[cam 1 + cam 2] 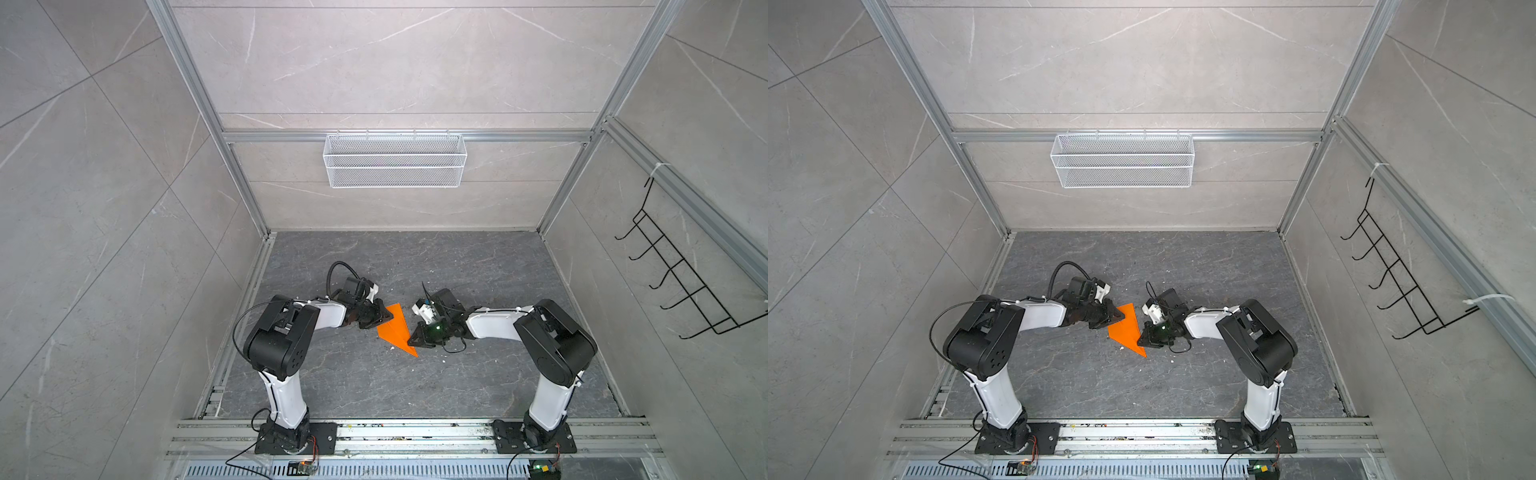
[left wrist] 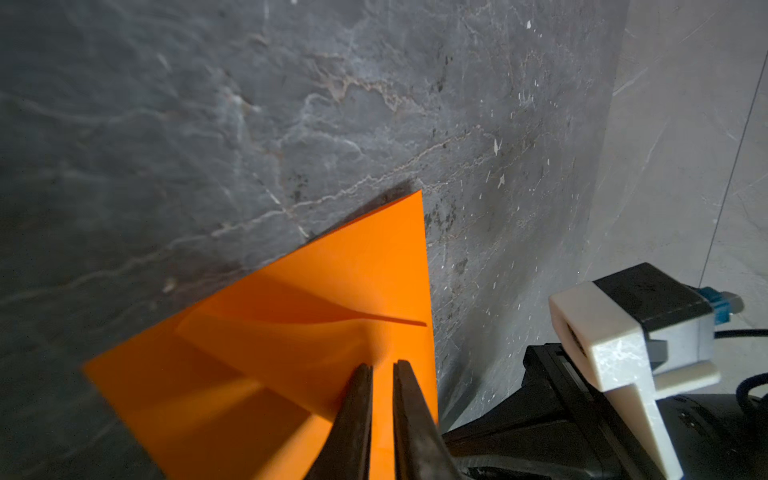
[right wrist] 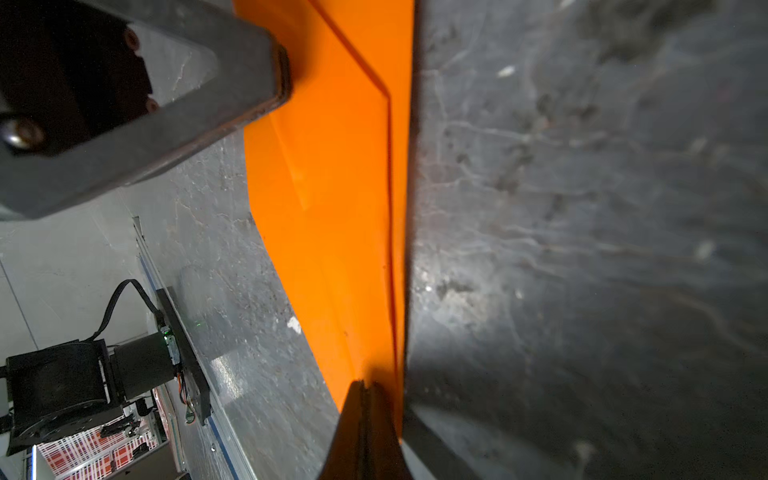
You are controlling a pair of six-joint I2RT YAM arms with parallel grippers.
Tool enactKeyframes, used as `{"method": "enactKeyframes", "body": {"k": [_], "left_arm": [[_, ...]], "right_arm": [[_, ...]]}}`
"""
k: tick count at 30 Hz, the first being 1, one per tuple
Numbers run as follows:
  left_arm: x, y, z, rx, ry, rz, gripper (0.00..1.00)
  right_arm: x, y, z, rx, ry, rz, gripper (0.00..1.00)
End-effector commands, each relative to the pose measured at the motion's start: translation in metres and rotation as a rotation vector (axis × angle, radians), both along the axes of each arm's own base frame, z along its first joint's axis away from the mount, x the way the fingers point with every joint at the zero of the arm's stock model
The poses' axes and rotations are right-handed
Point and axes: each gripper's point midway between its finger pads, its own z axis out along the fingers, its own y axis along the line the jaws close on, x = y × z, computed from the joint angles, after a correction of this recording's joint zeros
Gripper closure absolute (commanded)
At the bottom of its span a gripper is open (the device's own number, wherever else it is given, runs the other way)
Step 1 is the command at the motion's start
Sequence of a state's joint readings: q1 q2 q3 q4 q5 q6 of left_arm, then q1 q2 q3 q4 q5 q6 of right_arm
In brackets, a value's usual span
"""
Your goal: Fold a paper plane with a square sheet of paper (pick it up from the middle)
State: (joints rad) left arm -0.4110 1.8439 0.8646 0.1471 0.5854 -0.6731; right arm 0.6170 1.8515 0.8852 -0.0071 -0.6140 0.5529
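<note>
One bright orange paper sheet [image 1: 397, 330], folded into a long pointed triangle, lies on the dark grey marbled tabletop [image 1: 457, 266] between the two arms. Left gripper [image 2: 382, 363] tips sit on its far left edge, jaws a narrow slit apart, nothing clearly pinched. Right gripper [image 3: 365, 386] is closed tight, tips at the near right edge; can't tell if paper is pinched.

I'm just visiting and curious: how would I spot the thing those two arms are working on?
Look at the dark grey marbled tabletop inside the pale tiled booth. Near its middle, between the left gripper and the right gripper, lies the folded paper, a flat pointed triangle. It is the only bright orange thing there.
</note>
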Motion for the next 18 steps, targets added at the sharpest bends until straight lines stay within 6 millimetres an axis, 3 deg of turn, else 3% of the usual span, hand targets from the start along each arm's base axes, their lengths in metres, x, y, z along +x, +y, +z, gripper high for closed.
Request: {"method": "enactKeyframes", "body": {"k": [1,13,15,18], "left_arm": [[0.004,0.002,-0.003,-0.03,-0.048,-0.031,0.84],[0.004,0.034,-0.032,0.043,-0.035,0.025,0.84],[0.004,0.034,-0.031,0.044,-0.037,0.021,0.84],[0.003,0.035,-0.032,0.043,-0.026,0.023,0.86]], "right_arm": [[-0.019,-0.034,-0.054,-0.212,0.082,-0.025,0.94],[-0.019,-0.036,-0.054,-0.21,0.082,-0.032,0.94],[-0.015,-0.031,-0.046,-0.18,0.061,-0.025,0.94],[-0.003,-0.017,-0.018,-0.106,-0.002,-0.012,0.94]]}}
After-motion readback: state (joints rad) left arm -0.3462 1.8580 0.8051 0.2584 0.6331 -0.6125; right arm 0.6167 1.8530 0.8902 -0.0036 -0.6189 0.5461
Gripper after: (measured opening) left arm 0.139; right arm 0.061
